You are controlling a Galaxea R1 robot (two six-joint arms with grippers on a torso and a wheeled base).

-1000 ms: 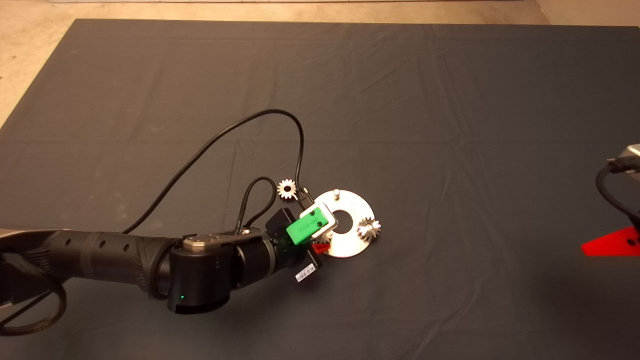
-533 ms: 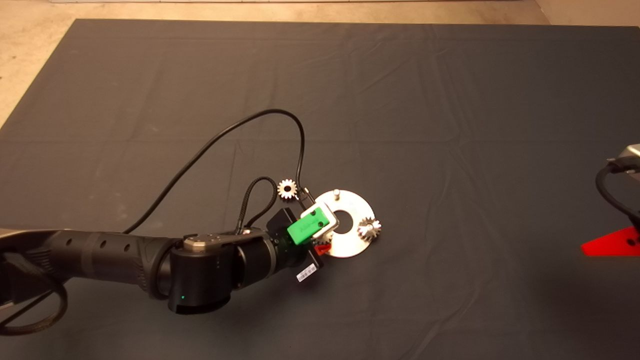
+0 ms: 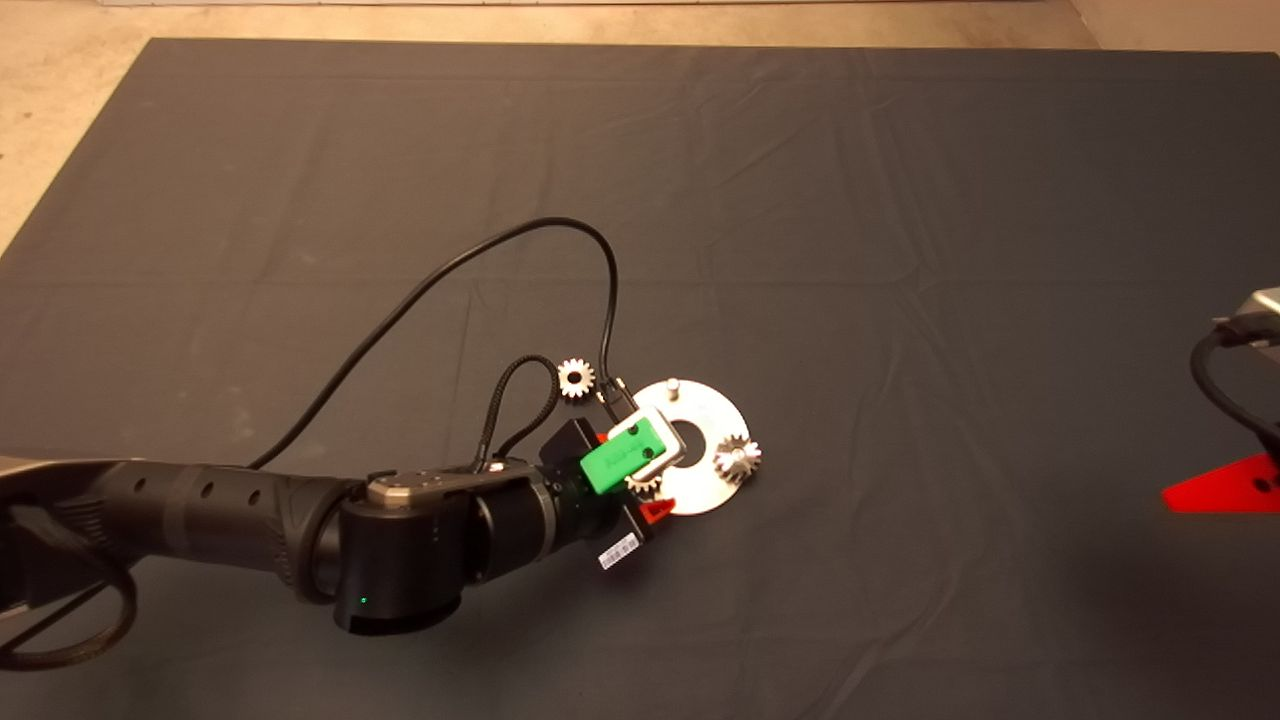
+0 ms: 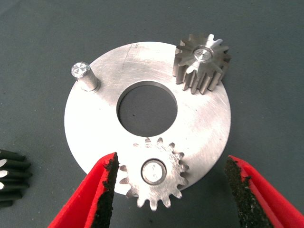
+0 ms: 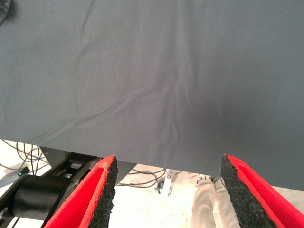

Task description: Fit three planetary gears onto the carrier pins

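The round silvery carrier plate (image 3: 706, 414) lies on the dark mat, right of centre. One planetary gear (image 3: 737, 458) sits on its right pin. A second gear (image 3: 643, 483) sits on the near-left pin, between my left gripper's (image 3: 638, 478) open fingers. The far pin (image 3: 674, 384) is bare. The third gear (image 3: 576, 378) lies flat on the mat just left of the plate. In the left wrist view the plate (image 4: 204, 123), both seated gears (image 4: 203, 61) (image 4: 154, 173) and the bare pin (image 4: 81, 73) show, with the gripper (image 4: 171, 164) open around the near gear and not touching it.
My right gripper (image 3: 1220, 487) is parked at the mat's right edge, open (image 5: 167, 166). A black cable (image 3: 450, 280) loops over the mat from the left wrist. A person's leg (image 5: 209, 199) shows past the mat's edge in the right wrist view.
My left gripper's fingers have spread apart and let go of the gear, which now sits on the near-left pin. The cable loop shifted slightly.
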